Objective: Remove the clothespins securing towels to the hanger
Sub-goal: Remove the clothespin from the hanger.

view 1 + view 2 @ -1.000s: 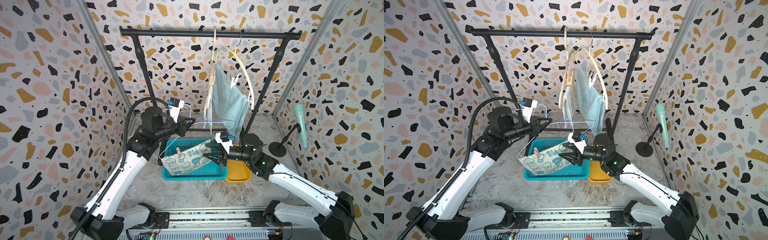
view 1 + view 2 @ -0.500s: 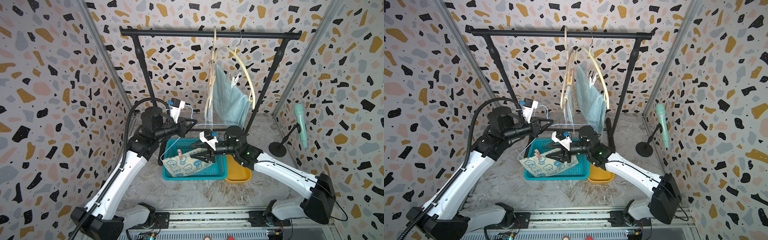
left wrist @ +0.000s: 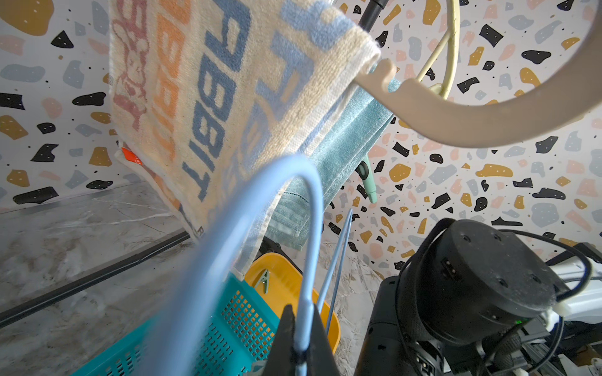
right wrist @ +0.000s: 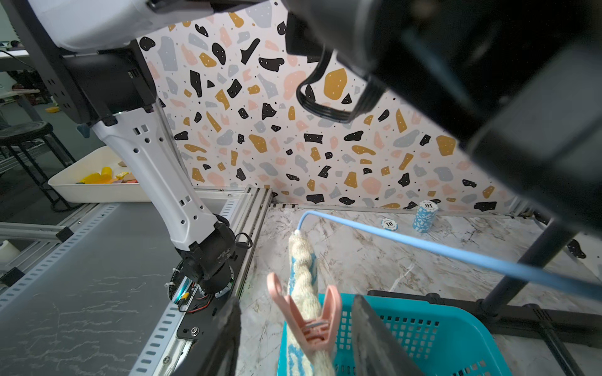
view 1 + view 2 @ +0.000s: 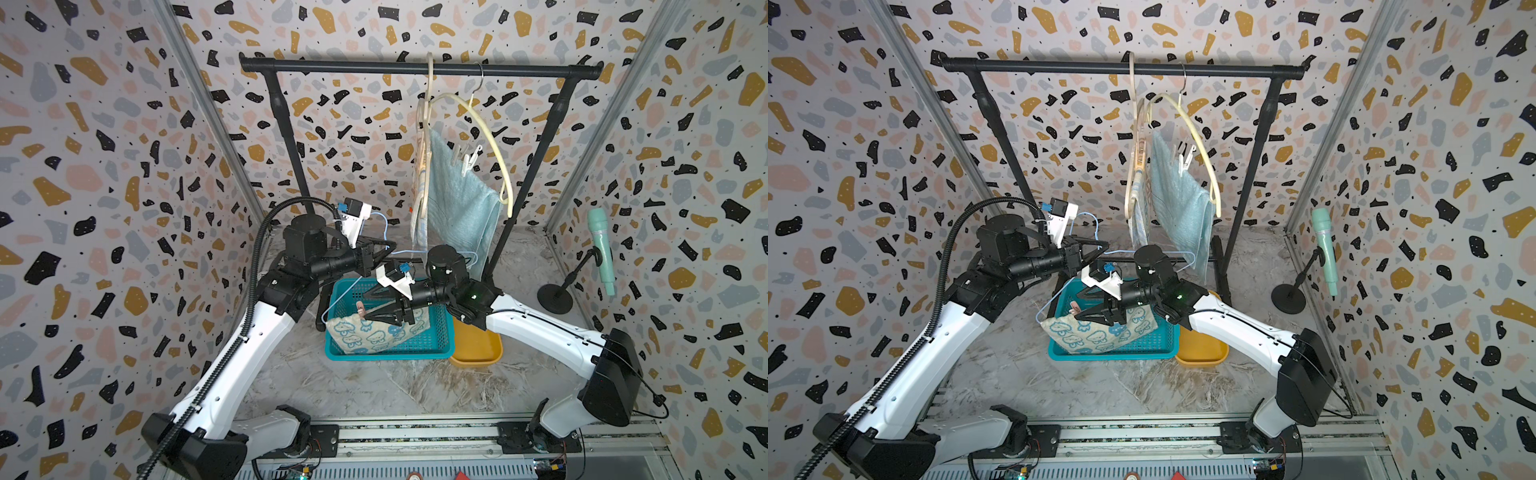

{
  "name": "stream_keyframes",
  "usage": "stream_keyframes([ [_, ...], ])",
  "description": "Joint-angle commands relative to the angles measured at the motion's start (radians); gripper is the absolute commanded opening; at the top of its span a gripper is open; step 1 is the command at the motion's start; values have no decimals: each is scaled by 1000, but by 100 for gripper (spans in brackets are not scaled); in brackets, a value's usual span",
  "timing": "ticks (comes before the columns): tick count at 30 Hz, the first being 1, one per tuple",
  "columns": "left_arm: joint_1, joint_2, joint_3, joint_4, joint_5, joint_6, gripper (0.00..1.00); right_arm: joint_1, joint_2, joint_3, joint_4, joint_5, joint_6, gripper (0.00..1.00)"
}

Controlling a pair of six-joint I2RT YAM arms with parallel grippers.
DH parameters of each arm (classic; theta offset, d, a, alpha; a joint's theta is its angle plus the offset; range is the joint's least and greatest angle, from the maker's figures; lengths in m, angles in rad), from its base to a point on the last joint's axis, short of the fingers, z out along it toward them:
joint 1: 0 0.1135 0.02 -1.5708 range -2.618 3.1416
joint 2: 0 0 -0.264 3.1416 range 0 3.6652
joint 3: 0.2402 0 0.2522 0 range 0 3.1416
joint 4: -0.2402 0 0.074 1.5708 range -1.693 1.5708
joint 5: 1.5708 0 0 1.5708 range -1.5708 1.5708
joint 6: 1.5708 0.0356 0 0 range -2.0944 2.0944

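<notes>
**Step in hand:** removing the peg from the small towel.

1. At centre left in a top view, the left gripper (image 5: 380,249) is clamped shut on the thin light-blue wire hanger (image 3: 311,228). It holds the hanger above the teal perforated plastic basket (image 5: 390,355).
2. The cream towel with blue cartoon animals (image 5: 374,332) is draped over the hanger and sags into the basket. One pink plastic clothespin (image 4: 306,322) stands upright on its folded edge.
3. The right gripper (image 4: 296,302) is open and grips nothing, with one jaw on each side of the peg's handles.

**Next move, as judged:** close on the handles to spread the peg, then lift it clear.

At upper right of centre, white clothespins (image 5: 467,158) fasten the plain light-blue terry towel (image 5: 457,199).
</notes>
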State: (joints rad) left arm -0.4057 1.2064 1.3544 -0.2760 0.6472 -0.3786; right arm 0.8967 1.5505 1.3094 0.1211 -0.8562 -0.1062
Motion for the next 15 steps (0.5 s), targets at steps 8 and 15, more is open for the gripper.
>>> stream_keyframes([
  [8, -12, -7, 1, 60, 22, -10, 0, 23, 38, 73, -60, -9, -37, 55],
  [15, -13, -5, 2, 60, 17, -10, 0, 28, 48, 79, -68, -5, -41, 55],
])
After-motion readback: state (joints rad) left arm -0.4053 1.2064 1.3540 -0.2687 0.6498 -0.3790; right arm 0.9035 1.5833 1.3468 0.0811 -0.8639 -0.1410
